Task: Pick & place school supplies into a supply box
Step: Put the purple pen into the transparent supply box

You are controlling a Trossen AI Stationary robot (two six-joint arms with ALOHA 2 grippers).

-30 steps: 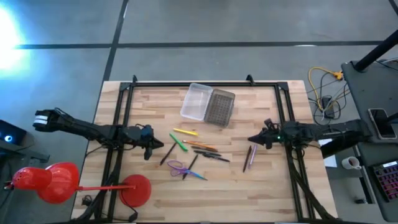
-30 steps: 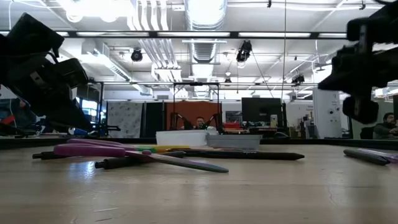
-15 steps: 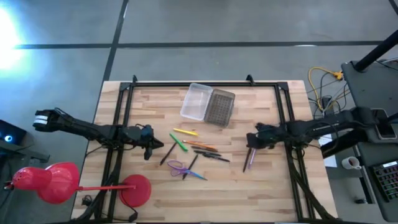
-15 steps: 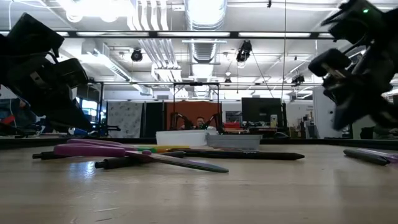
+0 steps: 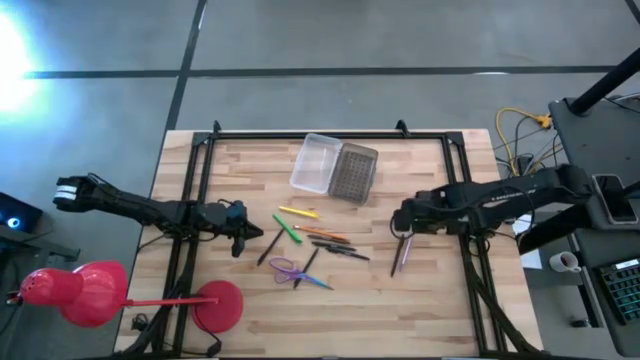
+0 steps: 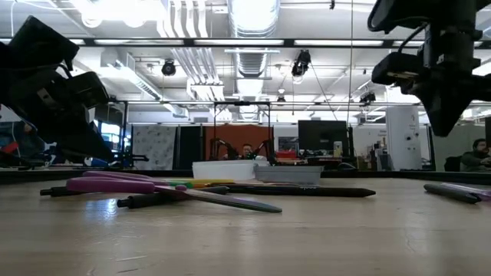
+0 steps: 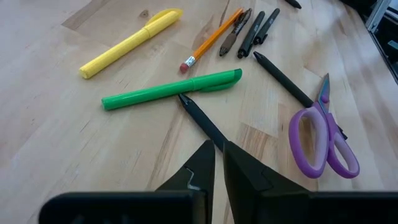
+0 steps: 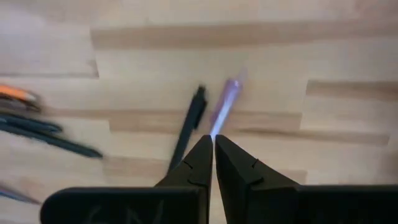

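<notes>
Bare tabletop (image 5: 250,310) along the near edge, clear supply box (image 5: 316,163) lying empty beside its grey lid (image 5: 353,172) at the far edge, pens (image 5: 325,241) scattered mid-table, right end effector (image 5: 401,226) pinched closed, empty, above the purple pen (image 5: 405,252), left end effector (image 5: 252,238) closed, empty, beside the green marker (image 7: 171,91).

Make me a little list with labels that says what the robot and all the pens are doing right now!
box: clear supply box beside its grey lid, nothing visible inside
pens: scattered on the table, none in the box
scissors: purple scissors flat beside the pens
left hand: left hand shut, holding nothing, near a black pen
right hand: right hand shut, holding nothing, above a purple pen
</notes>
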